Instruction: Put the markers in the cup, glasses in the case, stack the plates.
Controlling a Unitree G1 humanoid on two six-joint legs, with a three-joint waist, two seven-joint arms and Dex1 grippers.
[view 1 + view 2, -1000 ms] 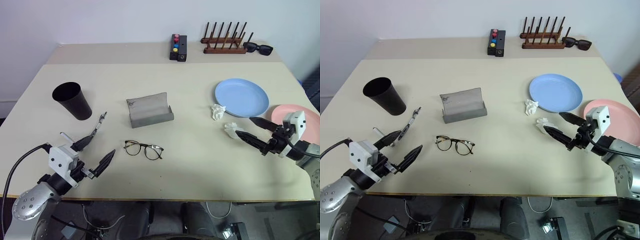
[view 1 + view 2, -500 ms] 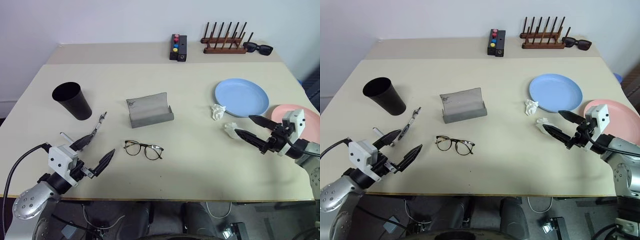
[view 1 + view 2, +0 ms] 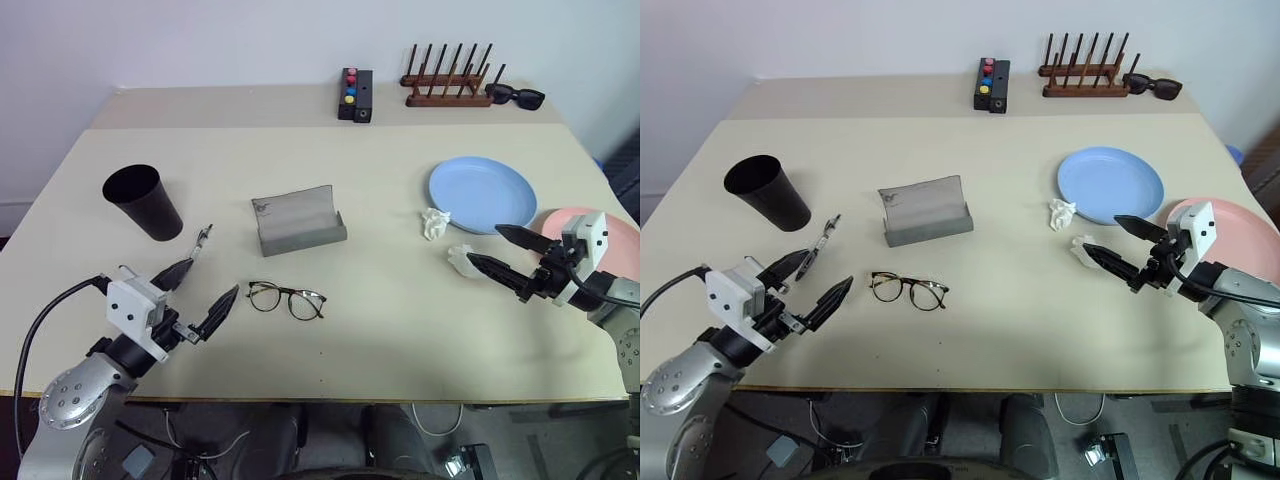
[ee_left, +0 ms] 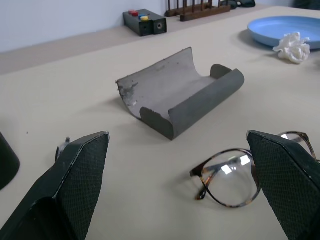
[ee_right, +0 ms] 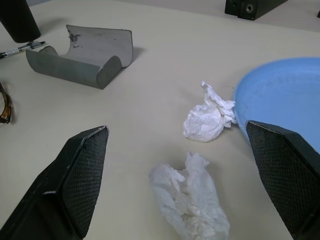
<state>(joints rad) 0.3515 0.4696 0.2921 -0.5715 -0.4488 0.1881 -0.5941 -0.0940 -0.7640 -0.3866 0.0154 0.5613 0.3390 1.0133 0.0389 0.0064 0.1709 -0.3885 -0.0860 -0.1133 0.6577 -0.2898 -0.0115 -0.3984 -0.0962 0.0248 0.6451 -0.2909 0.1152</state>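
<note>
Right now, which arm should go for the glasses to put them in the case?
Left. The left hand is open just beside the glasses, with the open case beyond them. The right hand, also open, sits across the table by the crumpled tissues and blue plate.

On our beige table (image 3: pixel 380 320) we see a black cup (image 3: pixel 143 201), markers (image 3: pixel 199 245), open grey case (image 3: pixel 298 221), glasses (image 3: pixel 287 298), blue plate (image 3: pixel 484 195), pink plate (image 3: pixel 585 222), two crumpled tissues (image 3: pixel 436 223), a button box (image 3: pixel 356 95), a wooden rack (image 3: pixel 450 88) and sunglasses (image 3: pixel 517 96).
</note>
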